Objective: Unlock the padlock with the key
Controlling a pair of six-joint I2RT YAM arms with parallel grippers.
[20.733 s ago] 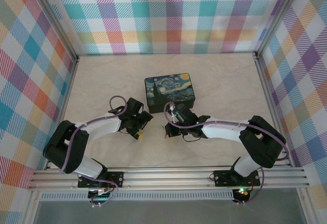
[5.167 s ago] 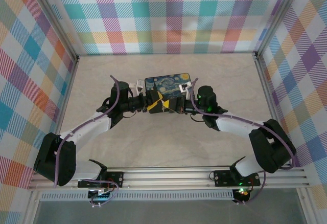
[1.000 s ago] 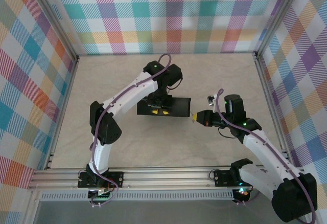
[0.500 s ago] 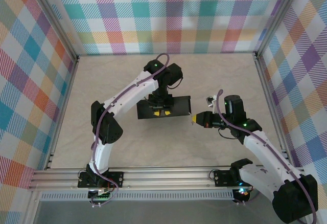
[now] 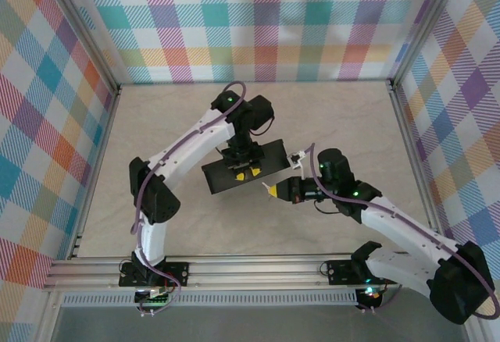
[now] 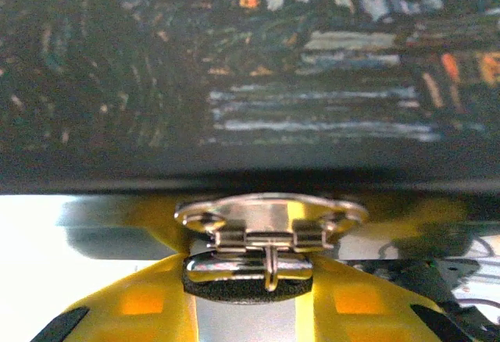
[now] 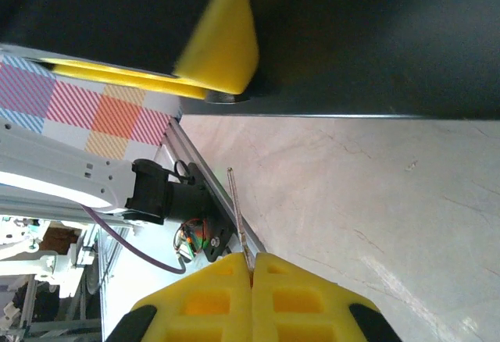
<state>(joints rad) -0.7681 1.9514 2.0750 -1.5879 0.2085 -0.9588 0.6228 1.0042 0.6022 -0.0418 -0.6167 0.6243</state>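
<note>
The black box (image 5: 269,154) with the starry-night lid (image 6: 312,69) hangs tilted over mid table, dark side up in the top view. Below its silvery hasp (image 6: 269,215) hangs the small dark padlock (image 6: 234,289), its thin shackle through the hasp loop. My left gripper (image 5: 244,172) (image 6: 248,295) is shut on the padlock, a yellow finger on either side. My right gripper (image 5: 270,190) (image 7: 251,262) is shut on the thin silvery key (image 7: 238,205), which sticks out past the fingertips. It hovers just right of the box's near edge, a short gap from the left gripper.
Plaid walls enclose the beige table (image 5: 172,217) on three sides. An aluminium rail (image 5: 258,268) runs along the front by the arm bases. Open tabletop lies to the left, right and behind the box.
The right gripper with the key has moved left and nearer to the box. The left arm has turned the box so its left end swings forward.
</note>
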